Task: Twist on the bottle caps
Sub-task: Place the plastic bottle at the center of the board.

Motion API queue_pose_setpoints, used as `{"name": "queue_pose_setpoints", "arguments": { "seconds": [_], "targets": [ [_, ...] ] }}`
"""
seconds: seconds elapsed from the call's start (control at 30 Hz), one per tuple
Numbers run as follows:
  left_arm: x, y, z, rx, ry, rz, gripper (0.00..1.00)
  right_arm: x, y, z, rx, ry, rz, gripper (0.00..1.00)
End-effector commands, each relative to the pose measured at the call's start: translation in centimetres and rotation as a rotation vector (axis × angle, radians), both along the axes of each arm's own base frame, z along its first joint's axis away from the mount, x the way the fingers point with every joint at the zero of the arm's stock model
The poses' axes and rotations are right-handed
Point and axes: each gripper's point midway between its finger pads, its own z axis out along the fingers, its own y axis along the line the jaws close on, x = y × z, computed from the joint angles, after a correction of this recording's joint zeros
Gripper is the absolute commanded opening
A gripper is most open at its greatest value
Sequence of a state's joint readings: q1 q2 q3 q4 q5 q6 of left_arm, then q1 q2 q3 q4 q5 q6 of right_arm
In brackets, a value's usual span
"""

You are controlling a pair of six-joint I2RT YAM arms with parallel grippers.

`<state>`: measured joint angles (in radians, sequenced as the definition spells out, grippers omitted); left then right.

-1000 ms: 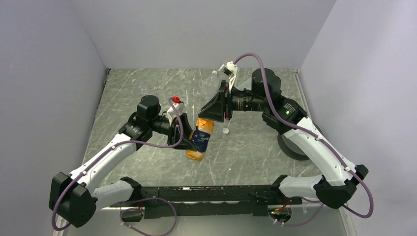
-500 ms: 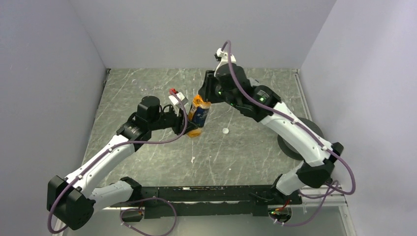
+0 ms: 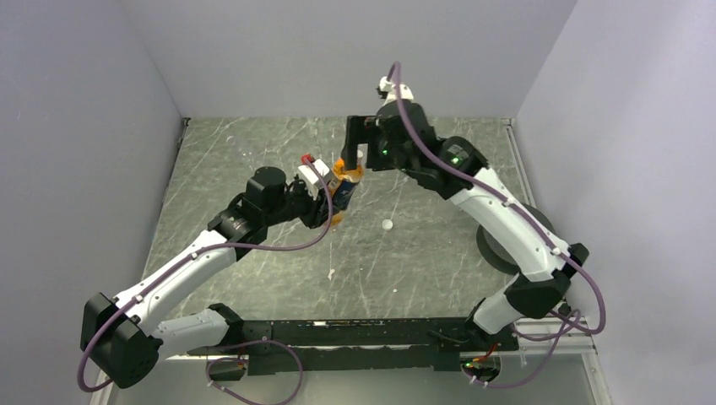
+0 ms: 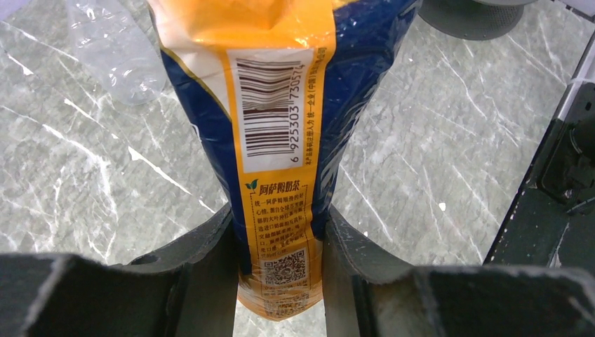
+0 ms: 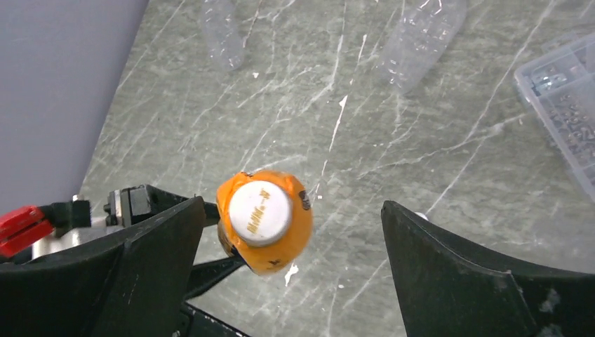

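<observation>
The grey marble table (image 3: 253,152) carries both arms reaching toward its far middle. The left arm (image 3: 186,270) stretches forward and rightward from its base, wrist level, and the left gripper (image 3: 325,201) is clenched on the lower body of the orange bottle (image 3: 343,187). In the left wrist view both fingers (image 4: 203,274) press the label near the bottle's base. The bottle is lifted off the table and stands roughly upright, leaning a little.

The right arm (image 3: 507,228) rises from its base, bends at the elbow and comes in over the bottle from behind, wrist turned down. The right gripper (image 5: 292,210) is released, its jaws spread wide on either side of the bottle's top and touching nothing.

Two clear bottles (image 5: 421,38) lie on the far table. A white cap (image 5: 259,213) sits on the orange bottle's neck; how tight, I cannot tell. Another loose cap (image 3: 387,224) lies on the table just right of the bottle
</observation>
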<state>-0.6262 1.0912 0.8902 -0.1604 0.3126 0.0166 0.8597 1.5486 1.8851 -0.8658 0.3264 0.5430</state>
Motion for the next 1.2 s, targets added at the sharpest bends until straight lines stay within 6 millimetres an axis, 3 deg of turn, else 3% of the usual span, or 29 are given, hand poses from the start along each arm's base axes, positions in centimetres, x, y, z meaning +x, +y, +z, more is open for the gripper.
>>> {"name": "queue_pose_setpoints", "arguments": {
  "seconds": [0.0, 0.07, 0.27, 0.5, 0.6, 0.8, 0.83, 0.87, 1.0, 1.03, 1.07, 1.17],
  "targets": [
    [-0.7, -0.7, 0.9, -0.023, -0.093, -0.083, 0.0, -2.7, -2.0, 2.6, -0.004, -0.034, 0.181, 1.0],
    [-1.2, -1.0, 1.1, -0.041, -0.119, -0.119, 0.0, -3.6, -2.2, 1.8, -0.04, -0.016, 0.237, 1.0],
    [-1.9, -2.0, 2.1, -0.093, -0.168, -0.196, 0.0, -6.0, -0.2, -1.2, -0.058, 0.084, 0.431, 1.0],
    [-2.9, -3.1, 2.9, -0.145, -0.179, -0.282, 0.0, -5.3, -0.2, -3.2, -0.106, 0.104, 0.394, 0.95],
    [-3.1, -3.3, 2.8, -0.148, -0.174, -0.3, 0.0, -4.7, -0.1, -2.9, -0.09, 0.083, 0.366, 0.81],
    [-3.3, -3.7, 2.5, -0.155, -0.157, -0.326, 0.01, -3.6, -0.7, -2.4, -0.064, 0.042, 0.281, 0.42],
    [-3.2, -3.8, 2.4, -0.156, -0.151, -0.323, 0.05, -3.5, -0.8, -2.3, -0.062, 0.038, 0.273, 0.38],
    [-3.1, -3.8, 2.3, -0.158, -0.142, -0.315, 0.15, -3.4, -0.9, -2.3, -0.062, 0.032, 0.26, 0.35],
    [-2.0, -3.5, 2.5, -0.166, -0.112, -0.234, 0.64, -2.7, -2.4, -2.6, -0.103, 0.019, 0.194, 0.32],
    [-1.6, -3.3, 2.6, -0.163, -0.112, -0.21, 0.93, -2.3, -3.1, -2.8, -0.12, 0.022, 0.166, 0.32],
    [-1.3, -3.0, 2.5, -0.151, -0.105, -0.184, 0.99, -1.8, -4.0, -3.2, -0.137, 0.027, 0.135, 0.31],
    [-0.3, -2.1, 2.8, -0.122, -0.1, -0.104, 1.0, -0.3, -7.1, -4.5, -0.174, 0.045, 0.032, 0.3]
  ]
}}
